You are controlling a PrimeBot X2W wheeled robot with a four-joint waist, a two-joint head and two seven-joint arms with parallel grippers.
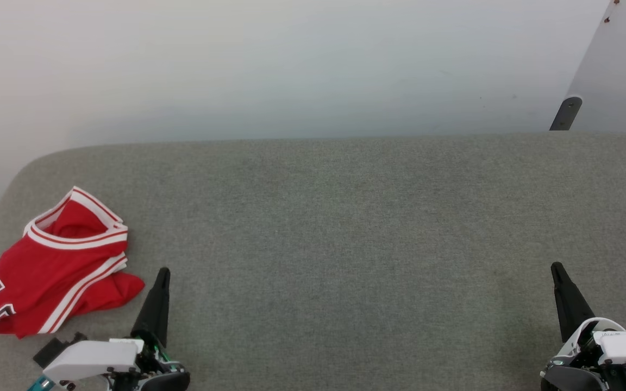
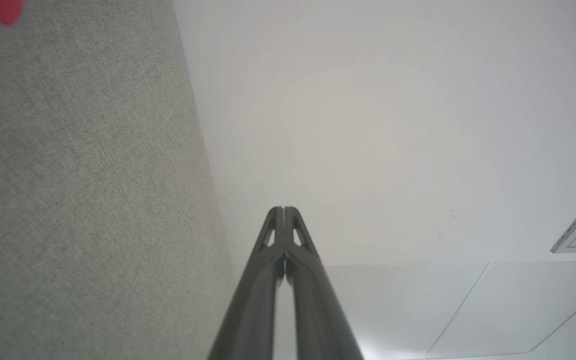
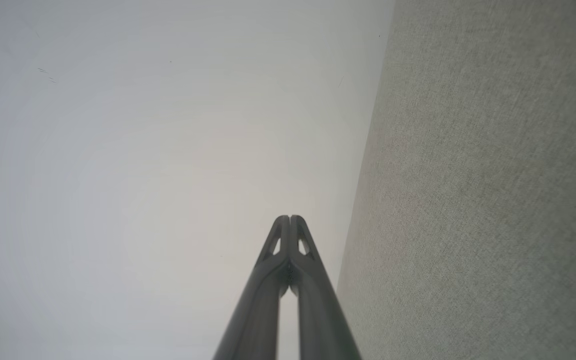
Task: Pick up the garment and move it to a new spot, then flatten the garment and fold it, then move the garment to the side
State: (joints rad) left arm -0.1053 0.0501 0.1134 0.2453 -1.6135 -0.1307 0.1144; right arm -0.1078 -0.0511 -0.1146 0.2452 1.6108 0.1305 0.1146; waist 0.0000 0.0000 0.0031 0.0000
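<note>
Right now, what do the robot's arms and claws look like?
The left claw and right claw each have two long, dark grey fingers tapering to a narrow tip, with small triangular cut-outs near the end. Behind each sits a white casing over black joints.

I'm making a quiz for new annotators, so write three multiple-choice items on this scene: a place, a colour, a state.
1. Where on the grey fabric-covered table is the crumpled red jersey shirt? A) right edge B) left side C) centre
2. What colours is the shirt's trim? A) white and red B) blue C) green
3. How are the left gripper and right gripper? A) both shut, empty B) both open C) left holding shirt
Key: 1 B, it lies by the left gripper; 2 A, white bands with red lines; 3 A, fingertips meet on nothing.
</note>
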